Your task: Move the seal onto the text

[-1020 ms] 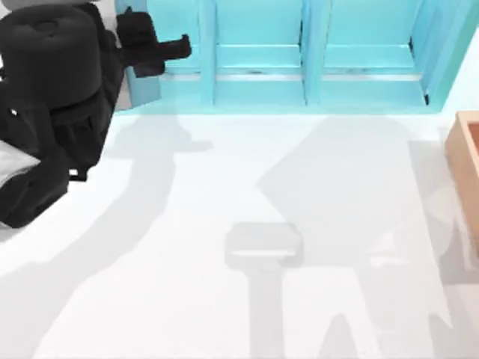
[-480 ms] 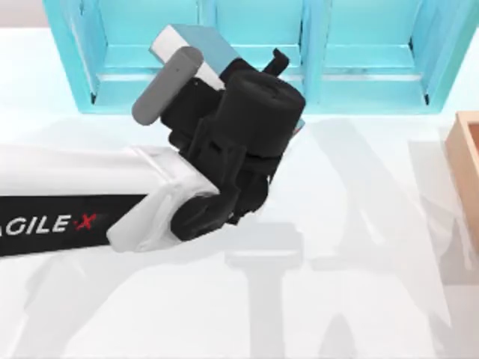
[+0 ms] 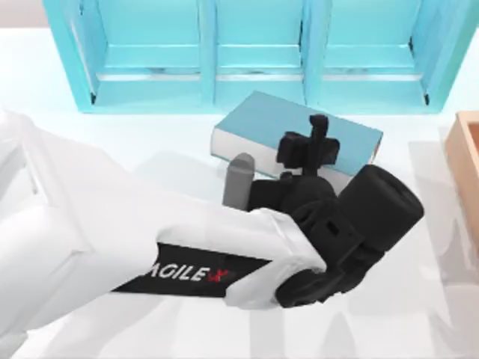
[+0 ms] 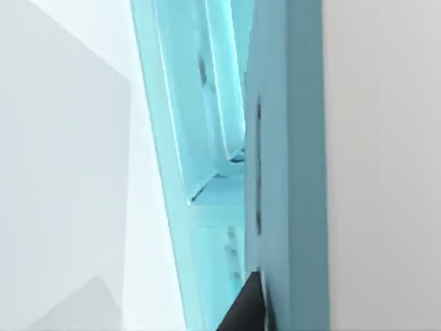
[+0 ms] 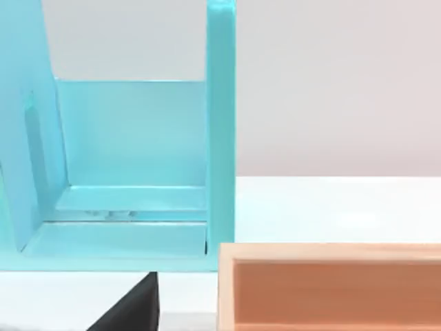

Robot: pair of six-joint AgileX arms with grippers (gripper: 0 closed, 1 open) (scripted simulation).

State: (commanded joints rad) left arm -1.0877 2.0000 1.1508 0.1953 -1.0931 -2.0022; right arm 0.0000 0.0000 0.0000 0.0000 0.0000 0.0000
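Observation:
The text (image 3: 258, 123), a flat teal book with white page edges, lies turned at an angle just in front of the shelf unit, right of the table's middle. My left gripper (image 3: 314, 140) sits over the book's middle, shut on it, and the left arm reaches in from the left. The seal is out of view. A dark part of my right gripper (image 5: 131, 307) shows low in the right wrist view, facing the shelf unit's right end.
A large teal shelf unit (image 3: 254, 56) with compartments runs along the back of the table, also seen close up (image 4: 207, 138) and from its right end (image 5: 131, 158). A tan wooden box (image 3: 468, 161) stands at the right edge (image 5: 331, 283).
My left arm has swung from the far back left toward the middle right, carrying the book away from the shelf and bringing it down flat in front of it.

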